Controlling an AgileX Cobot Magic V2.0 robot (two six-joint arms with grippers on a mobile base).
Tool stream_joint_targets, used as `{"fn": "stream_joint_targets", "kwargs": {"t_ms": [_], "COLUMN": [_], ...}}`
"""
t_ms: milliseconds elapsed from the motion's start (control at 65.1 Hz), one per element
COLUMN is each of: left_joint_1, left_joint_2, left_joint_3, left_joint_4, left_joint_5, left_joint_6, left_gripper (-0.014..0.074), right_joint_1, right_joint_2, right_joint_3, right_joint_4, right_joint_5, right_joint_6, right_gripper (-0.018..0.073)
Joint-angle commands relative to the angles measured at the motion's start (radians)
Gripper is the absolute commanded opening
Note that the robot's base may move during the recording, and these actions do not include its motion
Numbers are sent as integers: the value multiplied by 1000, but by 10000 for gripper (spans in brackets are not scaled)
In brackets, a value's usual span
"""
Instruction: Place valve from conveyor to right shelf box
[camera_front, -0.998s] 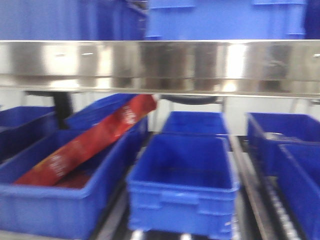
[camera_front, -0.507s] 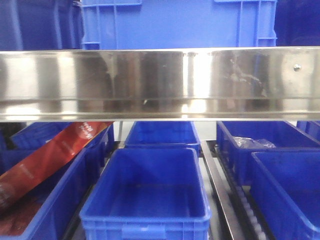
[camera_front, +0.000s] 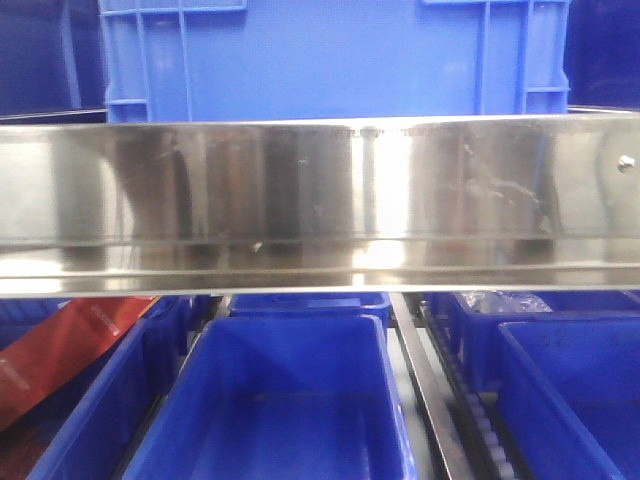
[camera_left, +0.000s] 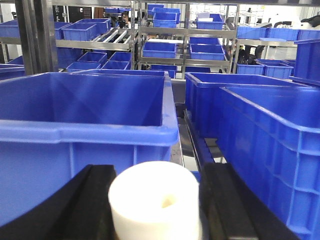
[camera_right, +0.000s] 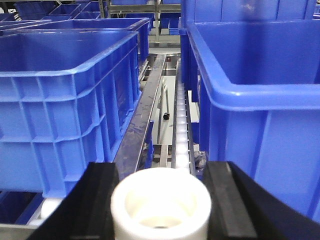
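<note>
**Both the left pincer (camera_left: 157, 172) and the right pincer (camera_right: 161, 172) empty**

In the left wrist view, the left pincer's two black fingers (camera_left: 102, 190) stand at the bottom edge, partly closed. They hold nothing; the white round piece at bottom centre is part of the pincer itself. Just beyond it, a large blue bin (camera_left: 85, 135) fills the left half of the frame. A taller blue bin (camera_left: 270, 130) fills the right half. Shelving with more bins (camera_left: 160, 50) runs across the top.

In the right wrist view, the right pincer is set the same way. It too holds nothing; the white shape at bottom centre is part of the pincer itself. A ribbed blue box (camera_right: 65, 75) stands at the left and a deeper blue box (camera_right: 260, 95) at the right. A white roller track (camera_right: 181, 125) runs up the middle between them.

In the front view, a polished steel shelf rail (camera_front: 320, 200) crosses the middle of the frame. A blue crate (camera_front: 330, 60) sits above it. Below the rail at centre is an open blue tray (camera_front: 290, 330). A red packet (camera_front: 60, 345) leans at lower left, and a clear plastic bag (camera_front: 495, 300) lies in a bin at right.
</note>
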Motion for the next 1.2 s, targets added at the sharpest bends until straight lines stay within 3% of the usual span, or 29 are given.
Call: {"fn": "stream_joint_targets", "kwargs": {"t_ms": [0,584,829,1183], "left_joint_1": [1,1,1,1], "left_joint_2": [-8,-8,-6,6], "left_joint_3": [-8,-8,-8,-40], "left_joint_4": [-7,-7,-7,-29], "left_joint_5": [-50,-50,-55,-55], "left_joint_6": [-6,-6,-6,-6], "left_gripper": [-111,-111,-111,-111], "right_joint_1": [-1,-1,-1,-1], "right_joint_2": [-8,-8,-8,-8], "right_joint_3": [-13,-13,-13,-23], "right_joint_4": [-6,-6,-6,-4], "right_joint_5": [-72,-72,-163,-175], "right_joint_6": [-4,-4,-4,-4], "right_gripper": [-163,-163,-163,-163]}}
